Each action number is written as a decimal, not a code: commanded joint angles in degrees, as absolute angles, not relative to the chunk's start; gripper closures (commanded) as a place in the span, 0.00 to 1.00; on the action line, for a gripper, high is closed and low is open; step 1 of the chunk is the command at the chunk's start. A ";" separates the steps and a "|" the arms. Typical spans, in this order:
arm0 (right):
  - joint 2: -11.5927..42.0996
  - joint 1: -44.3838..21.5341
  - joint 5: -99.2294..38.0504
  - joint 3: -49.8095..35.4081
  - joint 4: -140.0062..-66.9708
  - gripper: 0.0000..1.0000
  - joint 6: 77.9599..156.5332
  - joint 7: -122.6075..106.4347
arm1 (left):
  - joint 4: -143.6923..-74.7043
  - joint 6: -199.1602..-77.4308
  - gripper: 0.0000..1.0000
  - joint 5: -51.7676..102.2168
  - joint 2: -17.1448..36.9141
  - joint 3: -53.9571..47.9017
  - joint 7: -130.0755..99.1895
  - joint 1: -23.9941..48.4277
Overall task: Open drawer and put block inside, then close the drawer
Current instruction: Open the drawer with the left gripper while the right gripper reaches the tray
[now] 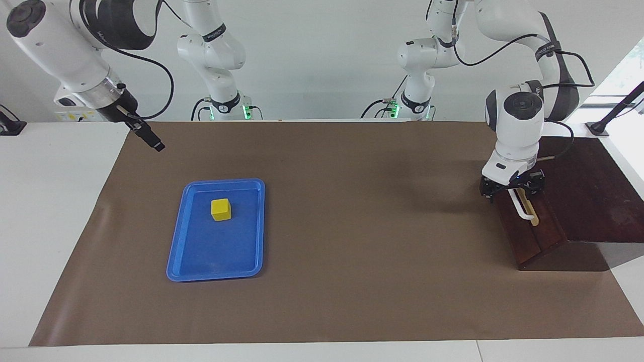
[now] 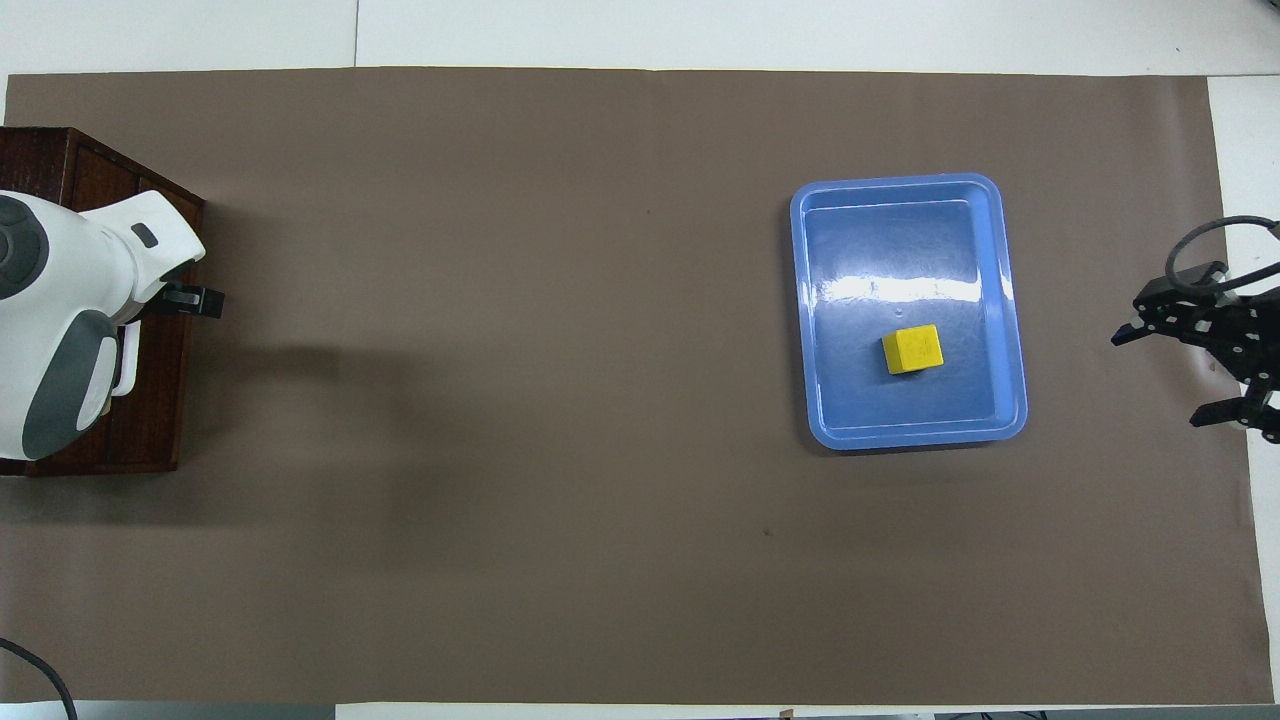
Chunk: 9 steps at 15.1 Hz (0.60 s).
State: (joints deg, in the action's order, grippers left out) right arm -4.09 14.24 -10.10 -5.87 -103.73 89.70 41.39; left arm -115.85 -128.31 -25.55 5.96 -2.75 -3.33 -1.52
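The yellow block [image 1: 221, 209] lies in the blue tray [image 1: 216, 275]; it also shows in the overhead view [image 2: 913, 350]. The dark wooden drawer [image 1: 529, 240] looks closed in its box at the left arm's end of the table. My left gripper [image 1: 510, 193] is down at about the middle of the white bar handle [image 1: 524, 212]; in the overhead view the gripper [image 2: 172, 300] and arm hide most of the handle. My right gripper [image 2: 1170, 375] is open and empty, raised over the mat's edge at the right arm's end, beside the tray.
A brown paper mat [image 1: 352, 251] covers the table. The blue tray [image 2: 905, 437] lies toward the right arm's end. The dark wooden box [image 1: 593, 196] stands at the left arm's end, partly off the mat.
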 commanded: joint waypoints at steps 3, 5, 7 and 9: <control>-1.07 13.71 -18.44 -5.98 -106.17 0.00 95.61 55.09 | -119.44 -132.28 0.00 -26.72 5.80 -2.90 -3.08 -2.20; 1.92 14.41 -20.91 -5.98 -106.26 0.00 98.51 56.77 | -119.44 -132.19 0.00 -26.72 5.89 -3.08 -3.34 -1.15; 5.17 15.37 -23.28 -5.80 -106.26 0.00 99.66 59.05 | -119.01 -131.40 0.00 -26.46 5.98 -3.08 -4.13 2.09; 7.55 15.73 -23.55 -5.89 -106.96 0.00 103.51 58.98 | -118.83 -130.26 0.00 -25.93 5.98 -3.08 -6.83 5.35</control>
